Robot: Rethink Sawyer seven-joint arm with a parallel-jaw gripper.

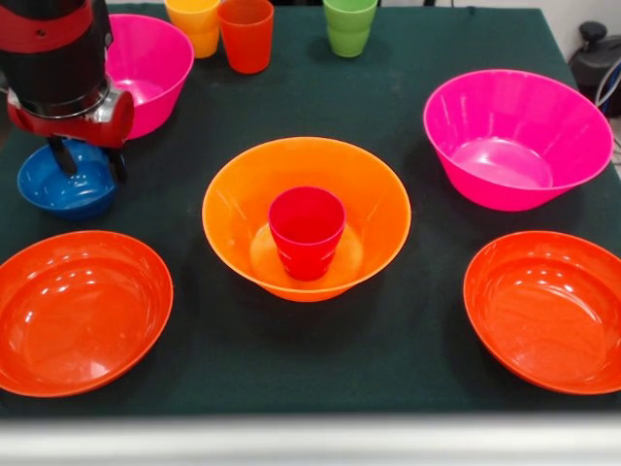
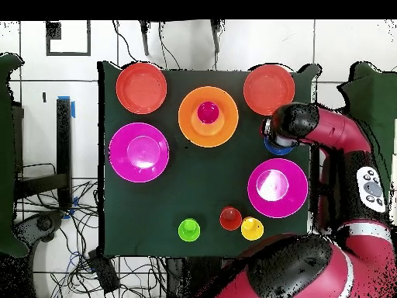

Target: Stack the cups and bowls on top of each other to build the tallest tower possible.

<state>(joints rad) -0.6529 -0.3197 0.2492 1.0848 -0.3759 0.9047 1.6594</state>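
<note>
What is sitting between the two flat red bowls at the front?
The orange bowl, partly. In the front view, the front part of the stretch between the left red bowl and the right red bowl is bare dark cloth. The orange bowl sits further back.

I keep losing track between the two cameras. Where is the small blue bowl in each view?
Front view: the small blue bowl sits at the left edge, under the gripper.
Overhead view: only its rim shows at the right, under the arm.
Shared landmark: the large orange bowl holding the red cup.
</note>
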